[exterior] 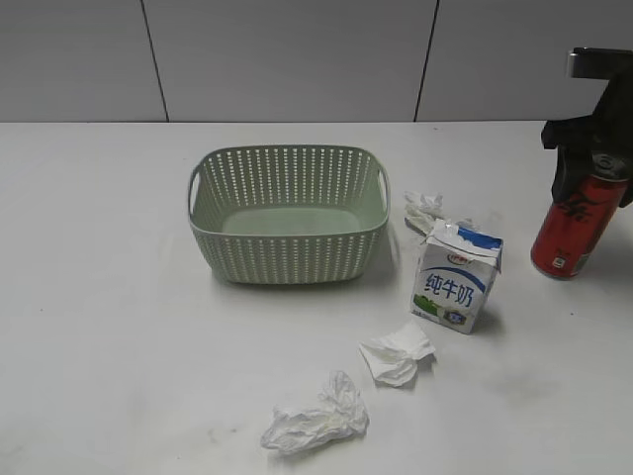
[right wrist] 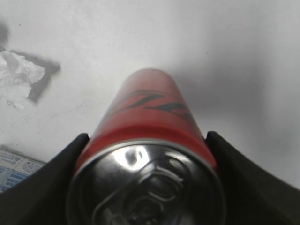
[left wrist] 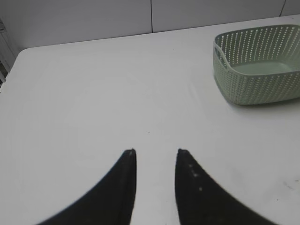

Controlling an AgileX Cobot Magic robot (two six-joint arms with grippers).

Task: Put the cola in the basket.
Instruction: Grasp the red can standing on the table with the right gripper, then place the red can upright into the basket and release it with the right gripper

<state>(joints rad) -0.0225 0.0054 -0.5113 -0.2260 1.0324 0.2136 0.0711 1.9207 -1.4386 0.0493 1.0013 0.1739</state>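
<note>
While the white surface [exterior: 119, 327] stretches out under grey wall panels, the right arm reaches in from the far right edge, its right pincer [right wrist: 146, 140] clenched around the top of the cola [exterior: 577, 230], which tilts at the surface's right side, well apart from the basket [exterior: 287, 252]. The left pincer [left wrist: 155, 152] hovers released over bare surface, jaws parted. A milk carton [exterior: 457, 276] stands between basket and can, crumpled tissues [exterior: 315, 418] nearby.
</note>
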